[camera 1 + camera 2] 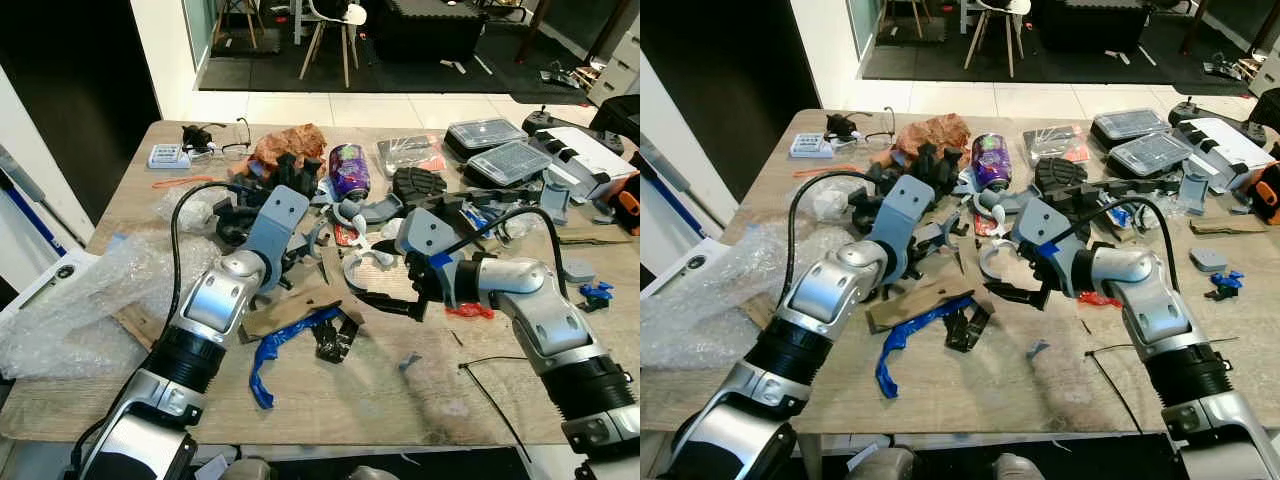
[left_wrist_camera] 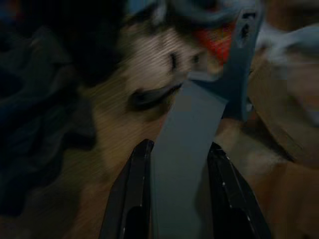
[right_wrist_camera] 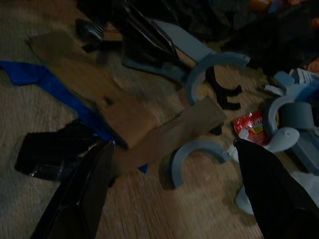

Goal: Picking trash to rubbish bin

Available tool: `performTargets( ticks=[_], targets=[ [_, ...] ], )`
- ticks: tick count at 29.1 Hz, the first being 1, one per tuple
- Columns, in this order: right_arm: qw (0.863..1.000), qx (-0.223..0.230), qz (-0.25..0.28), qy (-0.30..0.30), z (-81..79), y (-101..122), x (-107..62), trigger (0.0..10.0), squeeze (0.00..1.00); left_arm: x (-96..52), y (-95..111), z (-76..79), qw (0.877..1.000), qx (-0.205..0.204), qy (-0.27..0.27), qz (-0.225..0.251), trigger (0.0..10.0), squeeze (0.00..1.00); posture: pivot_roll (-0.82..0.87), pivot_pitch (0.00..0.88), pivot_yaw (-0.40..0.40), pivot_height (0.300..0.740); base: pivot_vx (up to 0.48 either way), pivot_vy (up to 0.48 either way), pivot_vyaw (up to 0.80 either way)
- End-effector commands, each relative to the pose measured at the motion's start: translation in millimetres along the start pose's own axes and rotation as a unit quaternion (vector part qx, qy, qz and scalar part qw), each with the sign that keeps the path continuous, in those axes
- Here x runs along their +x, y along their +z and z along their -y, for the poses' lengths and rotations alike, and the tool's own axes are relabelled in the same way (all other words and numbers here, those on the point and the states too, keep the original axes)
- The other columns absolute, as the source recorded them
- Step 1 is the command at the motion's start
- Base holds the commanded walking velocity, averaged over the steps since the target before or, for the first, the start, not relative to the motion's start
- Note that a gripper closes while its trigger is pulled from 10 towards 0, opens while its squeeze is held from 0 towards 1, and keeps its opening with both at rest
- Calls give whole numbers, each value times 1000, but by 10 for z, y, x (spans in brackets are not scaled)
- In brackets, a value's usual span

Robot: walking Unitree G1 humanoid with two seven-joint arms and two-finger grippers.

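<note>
My left gripper (image 2: 174, 199) is clamped on a grey plastic strip (image 2: 187, 149), apparently lifting it from mid-desk clutter for binning. My right gripper (image 3: 174, 194) spreads wide over a grey curved piece (image 3: 192, 154) beside cardboard (image 3: 94, 94).

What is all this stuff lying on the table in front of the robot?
Table: one, pale wood, under everything.
Bubble wrap: one, clear, left edge.
Blue strip: one, near middle.
Cardboard piece: one, brown, by the strip.
Grey curved parts: several, centre.
Purple can: one, far middle.
Glasses: one, black, far left.
Plastic cases: two, grey, far right.
Left gripper: shut on a grey flat part.
Right gripper: open above the parts.
</note>
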State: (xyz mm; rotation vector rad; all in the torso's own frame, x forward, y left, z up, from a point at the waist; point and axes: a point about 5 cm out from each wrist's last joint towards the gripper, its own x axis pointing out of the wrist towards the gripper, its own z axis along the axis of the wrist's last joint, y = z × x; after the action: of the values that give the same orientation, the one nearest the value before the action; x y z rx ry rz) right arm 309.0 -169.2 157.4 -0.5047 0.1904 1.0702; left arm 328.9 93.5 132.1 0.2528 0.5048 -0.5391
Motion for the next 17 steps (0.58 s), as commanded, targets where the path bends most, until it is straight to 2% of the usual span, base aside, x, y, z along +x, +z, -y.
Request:
performTargets(
  ticks=[1, 2, 3, 5, 8, 9, 11, 13, 14, 17],
  targets=[
    [1000, -3, 0, -1, 7, 3, -6, 10000, 0, -87, 68, 12, 998, 1, -44, 36, 3373, 0, -19, 0, 12, 740, 0, 0, 0],
    [1000, -3, 0, -1, 7, 3, -6, 10000, 0, -87, 68, 12, 998, 1, -44, 36, 3373, 0, -19, 0, 12, 740, 0, 0, 0],
    [1000, 1, 7, -1, 1, 16, -3, 10000, 0, -218, 136, -24, 992, -4, -91, 85, 10000, 0, -15, 0, 8, 740, 0, 0, 0],
    [1000, 2, 9, -1, 0, 20, -3, 10000, 0, -260, 155, -37, 990, -6, -104, 100, 10000, 0, -15, 0, 8, 740, 0, 0, 0],
    [1000, 8, 20, -4, -4, 28, 0, 10000, 0, -404, 195, -222, 979, -51, -112, 161, 10000, 0, -14, 0, 5, 740, 0, 0, 0],
    [1000, 9, 21, -5, -4, 29, 0, 10000, 0, -422, 198, -247, 978, -57, -112, 169, 10000, 0, -14, 0, 5, 740, 0, 0, 0],
    [999, 12, 29, -11, -1, 41, 5, 10000, 0, -477, 216, -298, 969, -93, -118, 195, 10000, 0, -15, 0, 4, 740, 0, 0, 0],
    [998, 22, 62, -18, -9, 102, 29, 10000, 0, -561, 219, -354, 947, -157, -128, 249, 10000, 0, -13, 0, -4, 740, 0, 0, 0],
    [998, 22, 62, -18, -9, 102, 29, 10000, 0, -561, 219, -354, 947, -157, -128, 249, 10000, 0, -13, 0, -4, 740, 0, 0, 0],
    [994, 42, 97, -20, -38, 160, 63, 10000, 0, -581, 111, -407, 929, -214, -106, 283, 10000, 0, -9, 0, -9, 740, 0, 0, 0]
  ],
)
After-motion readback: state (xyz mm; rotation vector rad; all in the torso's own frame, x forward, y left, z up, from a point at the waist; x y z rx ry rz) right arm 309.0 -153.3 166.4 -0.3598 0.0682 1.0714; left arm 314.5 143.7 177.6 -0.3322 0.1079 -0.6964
